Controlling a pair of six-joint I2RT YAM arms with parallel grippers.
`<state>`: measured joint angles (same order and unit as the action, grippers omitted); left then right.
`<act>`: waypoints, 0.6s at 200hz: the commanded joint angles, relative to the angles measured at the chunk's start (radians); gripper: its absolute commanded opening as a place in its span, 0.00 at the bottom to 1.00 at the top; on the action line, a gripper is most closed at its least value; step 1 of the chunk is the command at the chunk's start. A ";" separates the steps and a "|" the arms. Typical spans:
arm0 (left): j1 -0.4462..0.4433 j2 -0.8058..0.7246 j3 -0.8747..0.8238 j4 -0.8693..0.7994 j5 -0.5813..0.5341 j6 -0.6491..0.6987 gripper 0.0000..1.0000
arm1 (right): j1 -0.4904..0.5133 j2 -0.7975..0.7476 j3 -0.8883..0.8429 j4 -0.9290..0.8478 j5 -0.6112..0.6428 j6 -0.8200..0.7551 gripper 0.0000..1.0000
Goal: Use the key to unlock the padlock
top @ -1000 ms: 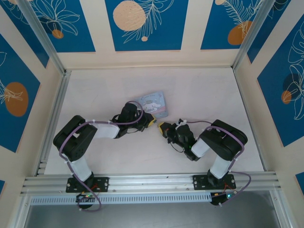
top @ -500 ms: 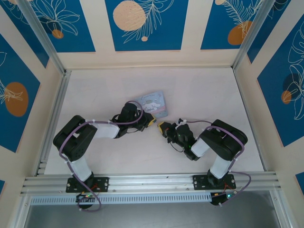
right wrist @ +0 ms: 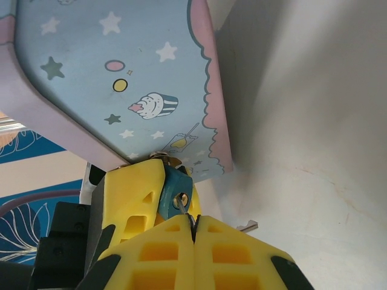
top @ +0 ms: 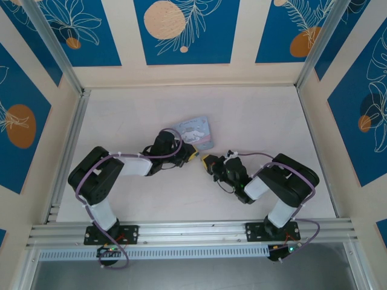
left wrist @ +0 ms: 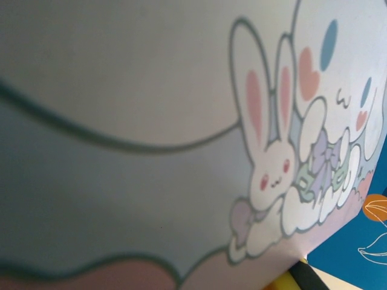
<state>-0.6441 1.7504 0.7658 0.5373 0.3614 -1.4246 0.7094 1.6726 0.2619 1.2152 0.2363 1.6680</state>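
Padlock, dark blue-grey, is held at the middle of the worktop, just beside the near right corner of the cartoon-printed tin. It is clamped by the left end effector, one yellow finger being pressed against its side. The key is pinched between the closed fingertips of the right end effector, and its thin tip is set at the keyhole.

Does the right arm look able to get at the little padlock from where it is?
Likely yes. The right tool sits just below the padlock with nothing between them, and the key it pinches seems to be entering the lock.
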 commanded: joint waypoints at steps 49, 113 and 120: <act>-0.002 0.005 0.018 0.022 0.008 -0.002 0.00 | -0.004 -0.007 0.039 -0.015 0.018 -0.031 0.00; -0.011 0.000 0.024 0.040 0.014 -0.022 0.00 | -0.007 0.014 0.052 0.006 0.018 -0.027 0.00; -0.012 0.000 0.024 0.040 0.014 -0.022 0.00 | -0.007 0.016 0.055 0.008 0.018 -0.028 0.00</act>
<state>-0.6456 1.7546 0.7658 0.5453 0.3576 -1.4315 0.7082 1.6737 0.2832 1.1812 0.2359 1.6638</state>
